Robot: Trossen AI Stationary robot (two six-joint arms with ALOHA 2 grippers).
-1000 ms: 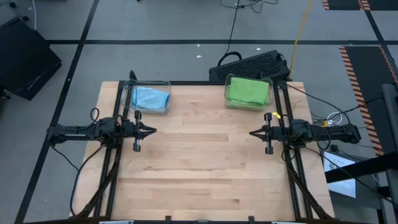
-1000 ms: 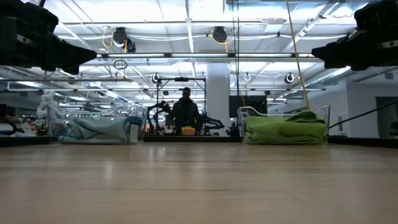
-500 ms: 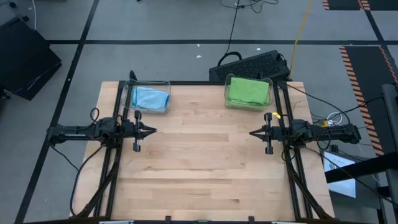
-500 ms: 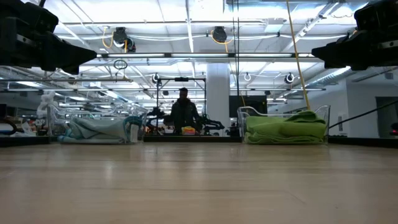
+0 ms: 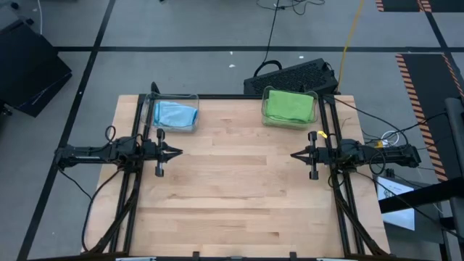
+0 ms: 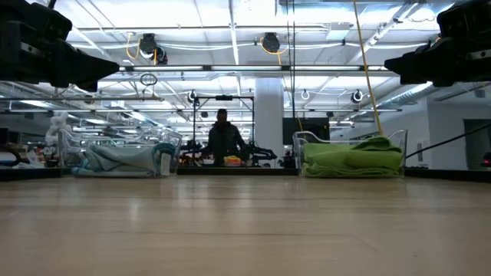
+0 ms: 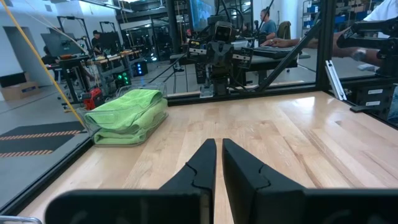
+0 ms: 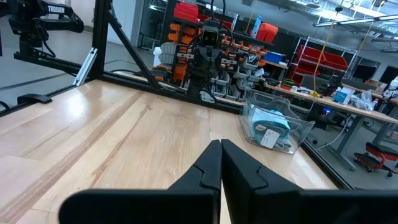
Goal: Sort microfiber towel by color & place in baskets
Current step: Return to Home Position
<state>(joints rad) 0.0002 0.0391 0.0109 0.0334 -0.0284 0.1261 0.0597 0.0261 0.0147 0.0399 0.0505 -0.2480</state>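
Our left gripper (image 5: pixel 176 152) and right gripper (image 5: pixel 295 155) hang at mid-depth over the table (image 5: pixel 232 210), tips facing each other across it. Each has its fingers pressed together on nothing. Farther back, at the far edge, the left bin (image 5: pixel 174 96) holds the blue towels (image 5: pixel 174 114) and the right bin (image 5: pixel 290 89) holds the green towels (image 5: pixel 288 106). No towel lies loose, so we judge the sorting done and the arms at home. The next move calls for nothing but a stop.

No writing, label or number is legible anywhere.
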